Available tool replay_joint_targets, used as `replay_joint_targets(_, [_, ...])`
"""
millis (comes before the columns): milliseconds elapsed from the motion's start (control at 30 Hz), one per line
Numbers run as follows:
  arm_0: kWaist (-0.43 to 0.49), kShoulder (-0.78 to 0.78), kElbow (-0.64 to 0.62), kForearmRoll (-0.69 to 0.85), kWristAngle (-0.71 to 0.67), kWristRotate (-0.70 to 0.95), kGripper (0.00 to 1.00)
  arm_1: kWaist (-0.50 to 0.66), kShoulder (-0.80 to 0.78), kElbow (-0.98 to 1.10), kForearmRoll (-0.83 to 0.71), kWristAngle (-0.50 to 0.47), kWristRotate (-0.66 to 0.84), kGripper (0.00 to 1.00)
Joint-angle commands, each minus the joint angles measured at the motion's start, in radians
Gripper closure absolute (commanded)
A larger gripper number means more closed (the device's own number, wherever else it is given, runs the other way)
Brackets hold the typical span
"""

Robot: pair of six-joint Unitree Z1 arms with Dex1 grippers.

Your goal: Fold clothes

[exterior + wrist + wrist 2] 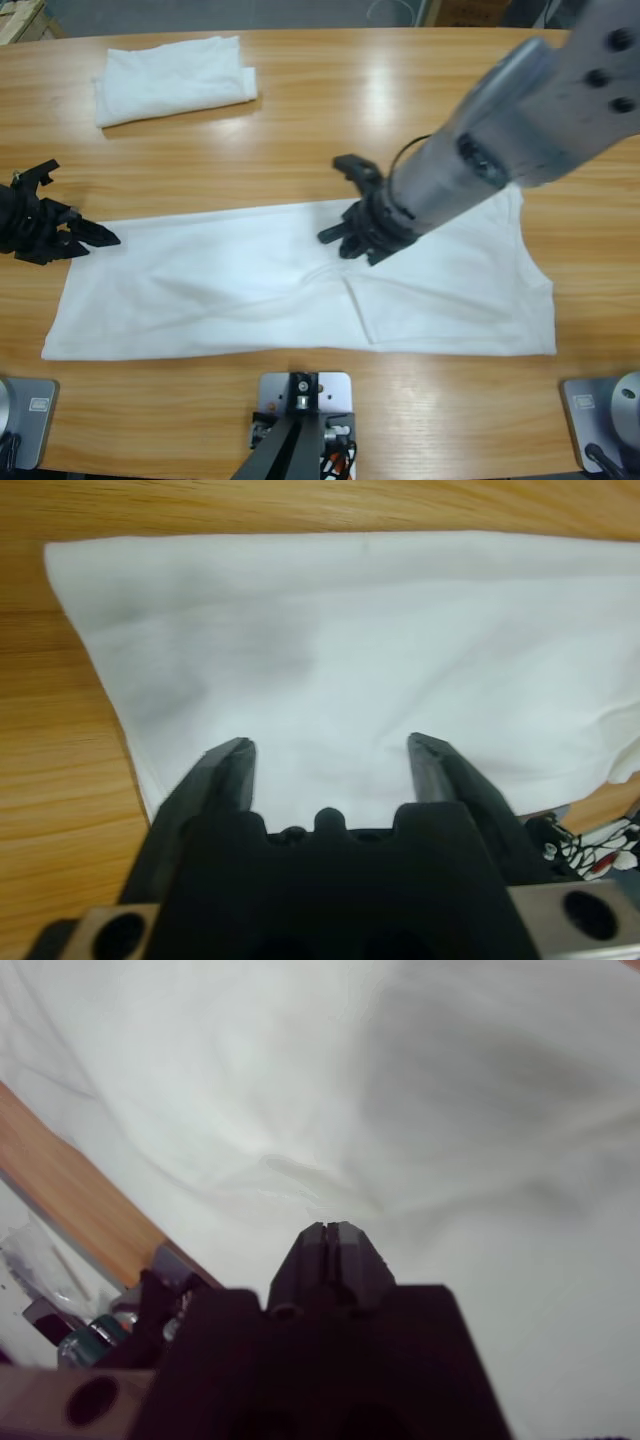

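Slippage is risked on the T-shirt (250, 290), which is spread flat along the near table (330, 120) edge, since the right gripper (345, 238) is closed on nothing at mid-cloth and the left gripper (85, 235) is held apart at the hem.

Large white garment (230, 290) spread flat on bench, long band running left to right across near half, folded lengthwise, soft wrinkles, fold edge and crease near middle. Right end wider, angled cut edge. Left end square-cornered (330, 650). Second white garment (172, 78), folded into small rough rectangle, lies well apart at far left.
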Motion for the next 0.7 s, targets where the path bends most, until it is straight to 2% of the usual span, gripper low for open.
replay_joint_targets(33, [-0.011, 0.096, 0.037, -0.060, 0.025, -0.013, 0.777, 0.031, 0.092, -0.011, -0.016, 0.016, 0.005, 1.000])
replay_joint_targets(333, [-0.011, 0.161, 0.052, -0.131, 0.030, -0.011, 0.777, 0.071, 0.114, -0.009, -0.010, 0.007, 0.031, 1.000])
replay_joint_targets(700, [-0.011, 0.165, 0.061, -0.142, 0.042, -0.011, 0.777, 0.117, 0.117, 0.057, -0.011, -0.004, 0.073, 1.000])
